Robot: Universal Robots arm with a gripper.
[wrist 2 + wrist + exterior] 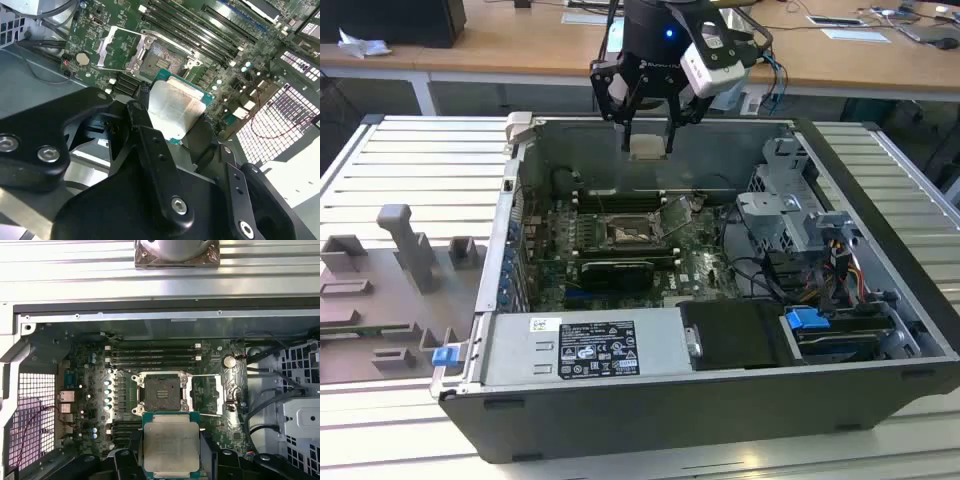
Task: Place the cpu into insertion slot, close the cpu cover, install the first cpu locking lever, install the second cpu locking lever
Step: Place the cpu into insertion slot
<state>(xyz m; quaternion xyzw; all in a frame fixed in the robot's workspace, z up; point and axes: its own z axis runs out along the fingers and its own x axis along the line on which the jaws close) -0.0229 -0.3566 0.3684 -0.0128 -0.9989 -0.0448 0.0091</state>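
Gripper [175, 120] clamped on cpu [175, 107] by two opposite edges, chip flat, held above the open case. Slot [161, 392] lies well below, looks slightly offset, edges roughly parallel to the chip's. Cover [222, 395] is swung open beside it.

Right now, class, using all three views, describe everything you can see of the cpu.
The cpu is a small flat square chip: a pale silver-grey, metallic-looking top plate, faintly smudged, over a green board edge. The gripper holds it by two opposite sides, black fingers touching them. It hangs roughly level in the air above the open computer case, not in the insertion slot, touching nothing else.
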